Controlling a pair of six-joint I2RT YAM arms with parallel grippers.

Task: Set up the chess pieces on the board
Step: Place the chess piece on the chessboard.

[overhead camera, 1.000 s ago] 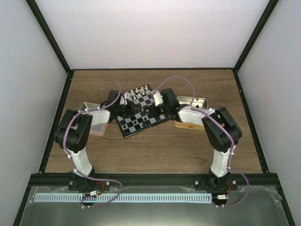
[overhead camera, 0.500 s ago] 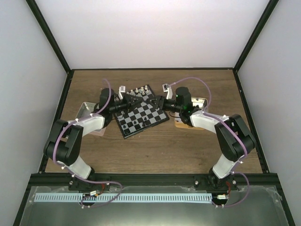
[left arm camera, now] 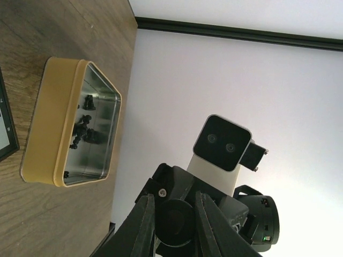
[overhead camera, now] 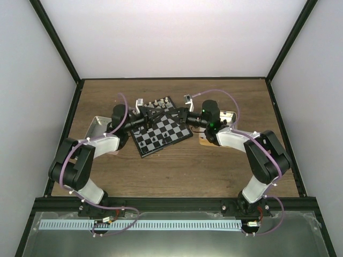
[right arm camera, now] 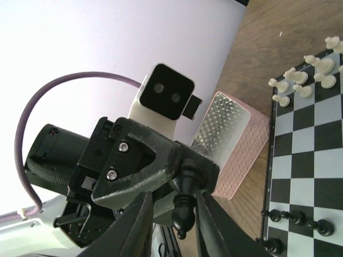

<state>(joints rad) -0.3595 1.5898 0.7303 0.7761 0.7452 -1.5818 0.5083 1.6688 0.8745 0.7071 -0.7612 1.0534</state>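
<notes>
A robotics lab test cell: bare white panel walls in black framing box in a wooden tabletop, with the left arm and right arm bolted alongside

Brown wood-grain table top, thin black rim along far edge. Plain pale walls on three sides: back wall, left wall, right wall. Black corner posts slant up from far corners. Near edge: black beam, white slotted strip, grey metal sheet. Light soft, even.
</notes>
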